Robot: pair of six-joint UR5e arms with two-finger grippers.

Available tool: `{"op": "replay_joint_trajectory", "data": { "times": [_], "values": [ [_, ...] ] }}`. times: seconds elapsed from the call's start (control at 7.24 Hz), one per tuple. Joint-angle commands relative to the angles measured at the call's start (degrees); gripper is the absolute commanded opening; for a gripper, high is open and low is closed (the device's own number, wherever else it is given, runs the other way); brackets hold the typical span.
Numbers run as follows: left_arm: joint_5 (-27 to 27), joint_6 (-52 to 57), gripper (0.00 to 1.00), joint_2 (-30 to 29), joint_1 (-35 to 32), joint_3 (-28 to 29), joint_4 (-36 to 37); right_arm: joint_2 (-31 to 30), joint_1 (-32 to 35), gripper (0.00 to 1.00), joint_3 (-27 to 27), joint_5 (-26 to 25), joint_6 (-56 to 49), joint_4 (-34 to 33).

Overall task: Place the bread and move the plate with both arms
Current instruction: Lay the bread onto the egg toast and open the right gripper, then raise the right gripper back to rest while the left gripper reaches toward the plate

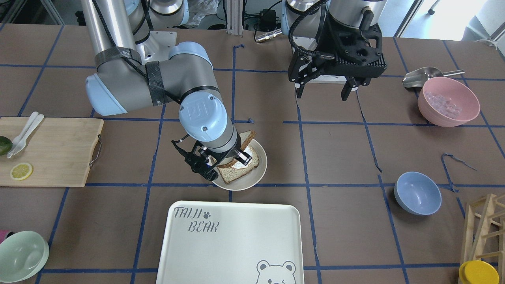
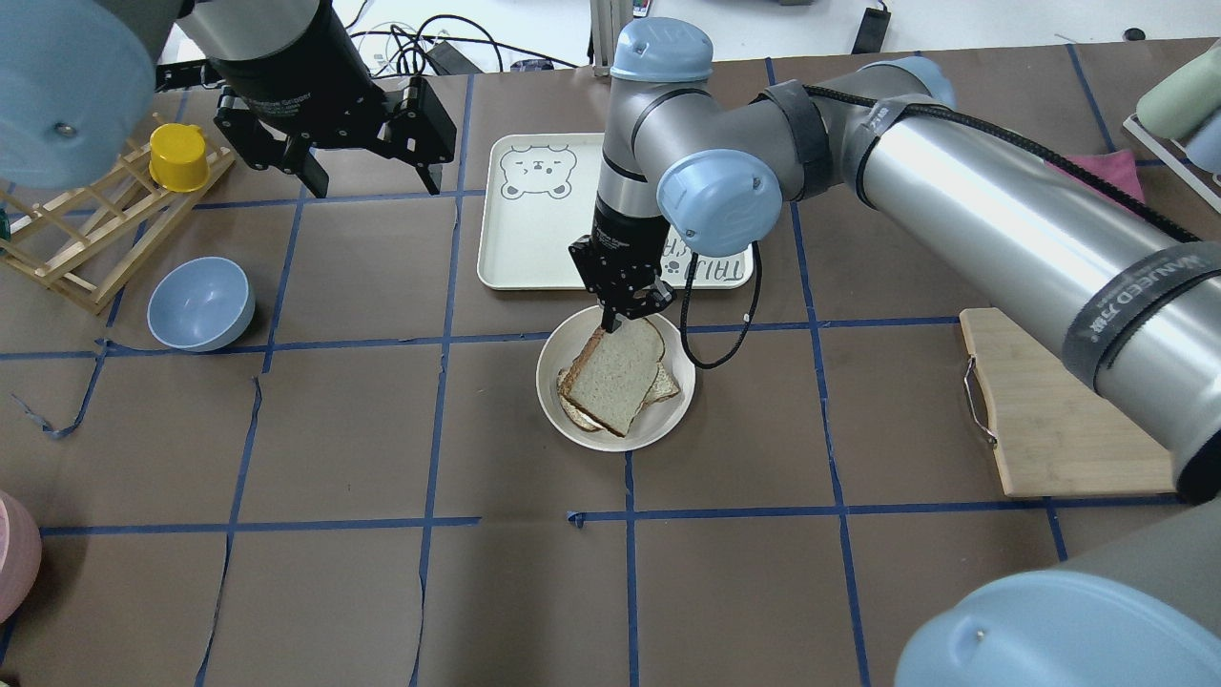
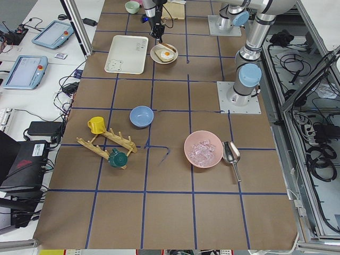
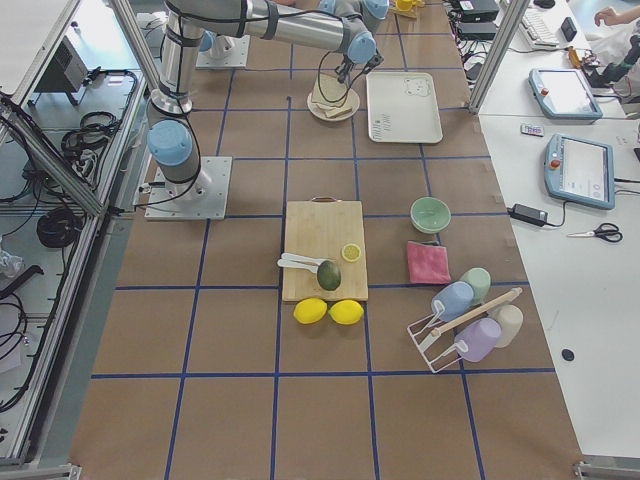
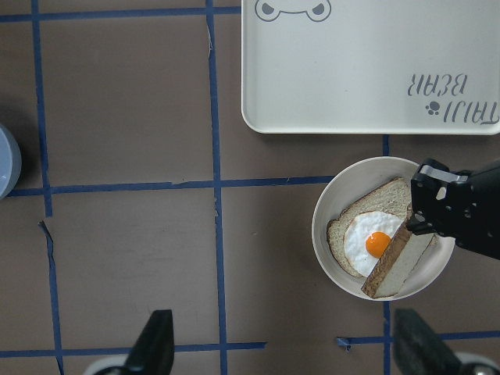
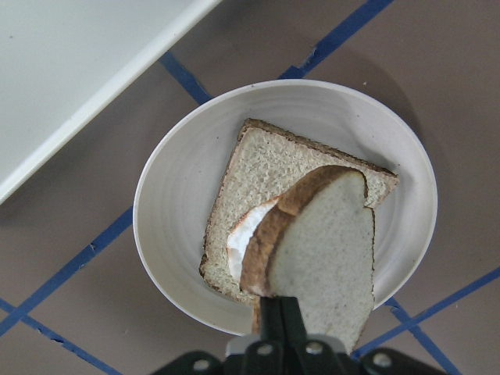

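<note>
My right gripper (image 2: 625,313) is shut on the bread (image 2: 615,375), a plain slice held by its far edge and tilted over the plate (image 2: 550,377). The bread's lower end rests on or just above the egg-topped slice (image 5: 367,234) lying in the plate. In the right wrist view the bread (image 6: 328,250) hangs from the right gripper (image 6: 281,316) above the plate (image 6: 164,234). My left gripper (image 1: 325,88) is open and empty, held high over the table well away from the plate.
The bear-printed tray (image 1: 236,244) lies just beyond the plate. A cutting board (image 1: 55,150) with a lemon slice, a blue bowl (image 1: 417,193), a pink bowl (image 1: 447,100), a green bowl (image 1: 21,256) and a wooden rack (image 2: 86,239) stand around.
</note>
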Motion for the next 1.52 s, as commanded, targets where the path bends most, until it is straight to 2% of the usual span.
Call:
{"op": "replay_joint_trajectory", "data": {
  "times": [0.0, 0.28, 0.41, 0.69, 0.83, 0.97, 1.11, 1.24, 1.38],
  "values": [
    [0.0, 0.0, 1.0, 0.1, 0.0, 0.0, 0.0, 0.7, 0.0, 0.48, 0.1, -0.3, -0.8, -3.9],
    [0.0, 0.0, 1.0, 0.1, -0.1, -0.2, 0.0, 0.6, 0.0, 0.69, -0.2, -0.7, -0.7, -4.5],
    [0.0, 0.0, 1.0, 0.1, 0.0, -0.2, 0.0, 0.1, -0.1, 0.69, -0.4, -1.2, -1.1, -6.5],
    [-0.2, 0.4, 1.0, -0.1, -0.1, -0.4, 0.4, -3.4, -1.7, 0.7, -0.3, -10.0, -14.9, -5.4],
    [-0.2, 0.5, 1.0, -0.1, -0.1, -0.2, 0.2, -7.0, -3.3, 0.7, 0.0, -10.7, -20.7, -2.1],
    [-0.1, 0.6, 1.0, 0.0, -0.4, -0.3, -1.3, -9.9, -6.9, 1.0, 0.0, -10.9, -29.5, 4.3],
    [-0.2, 0.7, 1.0, -1.4, 0.0, 0.4, -2.8, -13.6, -10.2, 1.0, 0.0, -10.8, -38.4, 9.9],
    [0.0, 0.4, 1.0, -1.6, 0.0, 0.6, -2.6, -15.5, -12.9, 1.0, 0.0, -11.1, -46.7, 11.5],
    [-0.2, 0.4, 1.0, -2.1, 0.0, 0.7, -2.6, -17.7, -14.0, 1.0, 0.0, -16.2, -48.4, 14.9]
  ]
}}
